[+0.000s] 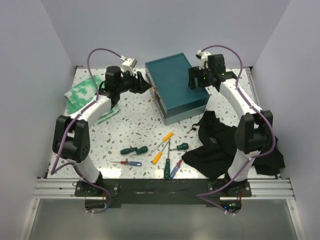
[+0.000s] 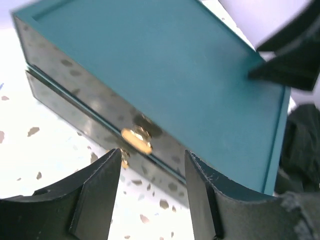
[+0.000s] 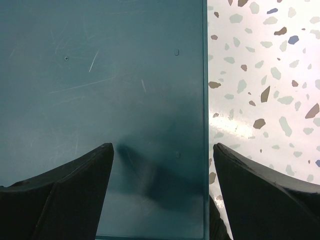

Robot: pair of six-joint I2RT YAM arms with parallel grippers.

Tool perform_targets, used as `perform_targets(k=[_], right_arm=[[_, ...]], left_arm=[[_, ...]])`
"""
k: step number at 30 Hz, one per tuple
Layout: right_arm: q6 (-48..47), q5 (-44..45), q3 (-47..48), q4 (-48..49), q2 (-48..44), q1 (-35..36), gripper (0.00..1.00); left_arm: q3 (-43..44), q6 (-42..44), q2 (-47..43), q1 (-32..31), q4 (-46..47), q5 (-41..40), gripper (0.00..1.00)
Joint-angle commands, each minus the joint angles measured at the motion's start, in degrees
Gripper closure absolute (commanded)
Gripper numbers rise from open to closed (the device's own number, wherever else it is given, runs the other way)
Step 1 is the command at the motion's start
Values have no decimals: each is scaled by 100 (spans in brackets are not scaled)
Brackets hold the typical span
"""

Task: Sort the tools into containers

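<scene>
At the table's back centre: dark-teal box [image 1: 175, 87], lid down, with a brass latch [image 2: 136, 140] on the side wall facing the left arm.
Left gripper [image 2: 152, 162]: beside the latch side of the box, jaws partly apart with nothing between them. The latch shows just beyond the gap; whether the gripper touches it cannot be told.
Right gripper [image 3: 162, 150]: above the box's right lid edge, jaws spread wide and holding nothing. One finger is over the teal lid, the other over the speckled table [image 3: 260, 75].
Tools: lying loose near the table's front edge between the two arm bases, the nearest one just in front of the box. They include a green-handled screwdriver [image 1: 134, 150], an orange-handled screwdriver [image 1: 168, 136] and a red-and-blue screwdriver [image 1: 129, 162], with several more just beside these.
Black cloth [image 1: 225, 150]: crumpled at the front right, near the tools.
Green-and-white cloth [image 1: 82, 95]: at the back left, partly under the left arm.
</scene>
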Motion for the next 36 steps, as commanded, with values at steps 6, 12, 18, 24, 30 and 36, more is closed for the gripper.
perform_targets(k=[6,12,18,24,30,36], right_arm=[[51,-71,16,118,-158,16,15],[16,-19,-98,136,-255,25,15],[34,-36,-90,145,-211,16,15],[34,-36,-81,153,-185,25,15],[42,-62,-55,162,-115,16,15],[42,-36,-28,145,-106,25,15]], left_arm=[[711,-1003,813,-33,-188,-908,43],[684,-1346,1015,-86,14,-908,43],[632,-1601,1129,-121,155,-803,44],[491,-1760,1156,-165,261,-733,44],[622,-1786,1340,-340,-55,-978,44],[781,-1655,1262,-350,-1381,-1883,47]])
